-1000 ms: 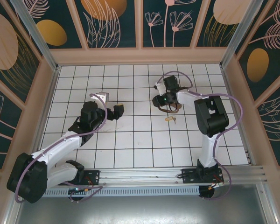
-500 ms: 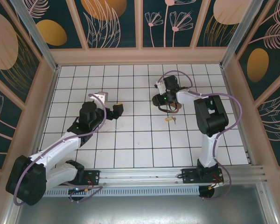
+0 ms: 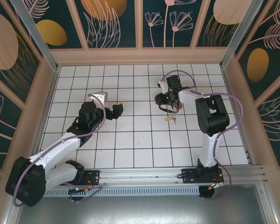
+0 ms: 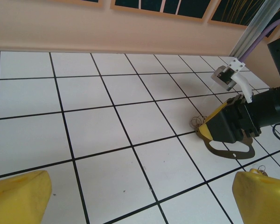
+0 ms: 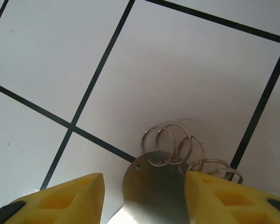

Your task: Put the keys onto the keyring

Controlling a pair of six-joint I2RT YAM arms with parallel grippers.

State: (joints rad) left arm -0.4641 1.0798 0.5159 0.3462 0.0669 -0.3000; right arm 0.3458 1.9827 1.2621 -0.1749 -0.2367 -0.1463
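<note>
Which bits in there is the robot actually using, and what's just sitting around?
For the job: key; keyring; right gripper, open astride the keyring.
Just there: left gripper, open, away from both; tiled table; patterned walls.

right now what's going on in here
The right fingers straddle the keyring, which is on the tiles toward the far side; whether they grip it is unclear. The key lies loose just nearer the arms, not on the ring yet. The left fingers hang open off to the left, holding nothing.
</note>
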